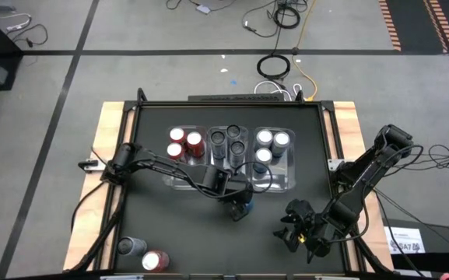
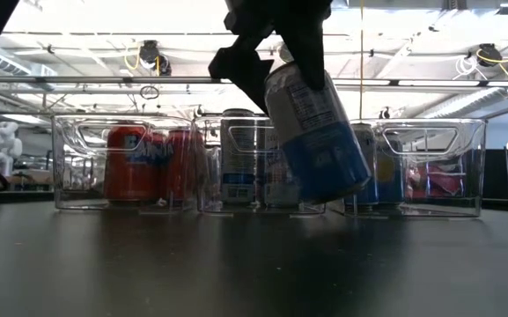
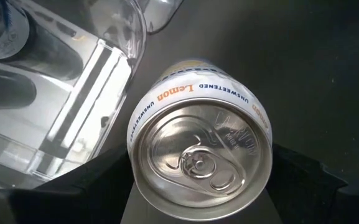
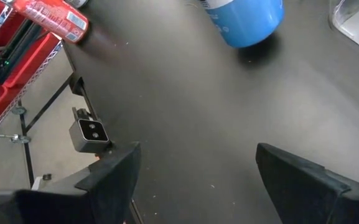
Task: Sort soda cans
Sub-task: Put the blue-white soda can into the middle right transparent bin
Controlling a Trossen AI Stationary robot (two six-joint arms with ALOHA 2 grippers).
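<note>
Grey tiled floor strewn with cables, bright ceiling lights above overhead beams.

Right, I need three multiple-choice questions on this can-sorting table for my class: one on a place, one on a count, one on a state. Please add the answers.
1. Where do the two loose cans stand?
A. In the right bin
B. At the table's corner beside the left arm's base
C. Under the right tool

2. How many red cans are in the left bin?
A. One
B. Three
C. Five

3. How is the blue can?
A. Tilted, gripped by the left tool
B. Lying flat, free
C. Upright in a bin

Answers:
1 B: the grey can and the loose red can stand there.
2 B: three red cans show in the left bin.
3 A: the left tool holds the blue can slanted.
</note>
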